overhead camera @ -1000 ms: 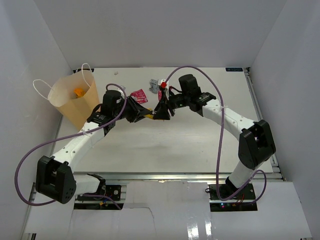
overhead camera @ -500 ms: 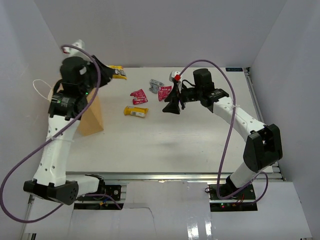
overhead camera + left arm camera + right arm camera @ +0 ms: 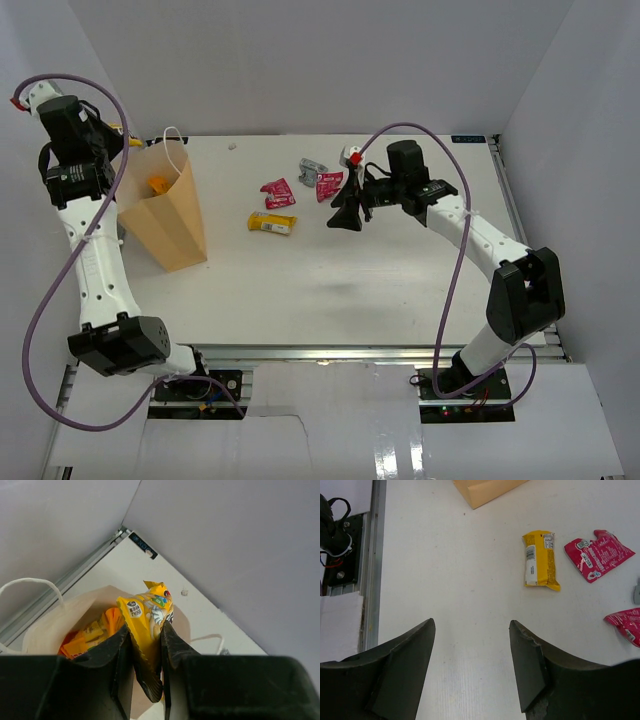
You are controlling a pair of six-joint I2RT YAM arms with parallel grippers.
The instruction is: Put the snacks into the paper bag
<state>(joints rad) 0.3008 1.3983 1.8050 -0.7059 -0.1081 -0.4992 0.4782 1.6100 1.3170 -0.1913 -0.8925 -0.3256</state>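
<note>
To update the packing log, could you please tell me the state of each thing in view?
Bag: upright, open, orange pouch inside.
Left fingers: shut on a yellow packet, not yet in the bag.
Right fingers: open, empty, above the table.
Yellow bar: flat on table.
Red packets: flat on table.
Grey wrapper: on table.

Paper bag [image 3: 170,220] reads plain tan kraft to me, cord handles [image 3: 30,582] white; pouch [image 3: 85,637] in it orange with yellow print; candy packet [image 3: 147,612] bright yellow, multicoloured sweets printed on it, small white label; bar packet [image 3: 540,560] yellow with a white panel of dark print; red-pink wrappers [image 3: 597,555] carry white lettering; grey wrapper [image 3: 310,166] looks silvery; table [image 3: 330,290] white; cables [image 3: 400,125] purple.
</note>
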